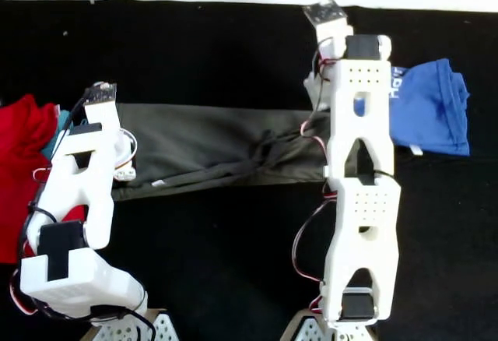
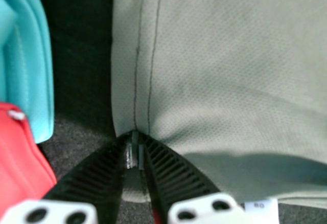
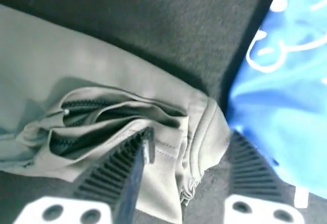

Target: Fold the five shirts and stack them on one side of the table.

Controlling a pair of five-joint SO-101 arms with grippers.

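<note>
Both ends of olive shirt [image 1: 210,142] covered, long axis arm-to-arm: left gripper [image 2: 135,150] clamped on hem, right gripper [image 3: 191,141] gaping over far end.

Bench [image 1: 218,255] lies bare across the near middle and along the far strip. Grey shirt [image 1: 202,142] spans the centre; red shirt [image 1: 19,138] blocks the left edge, blue shirt [image 1: 432,107] the far right.

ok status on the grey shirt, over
Left gripper jaws shut on hem of grey-green fabric shirt. Right gripper jaws open over its bunched end. Blue printed shirt close beside.
</note>
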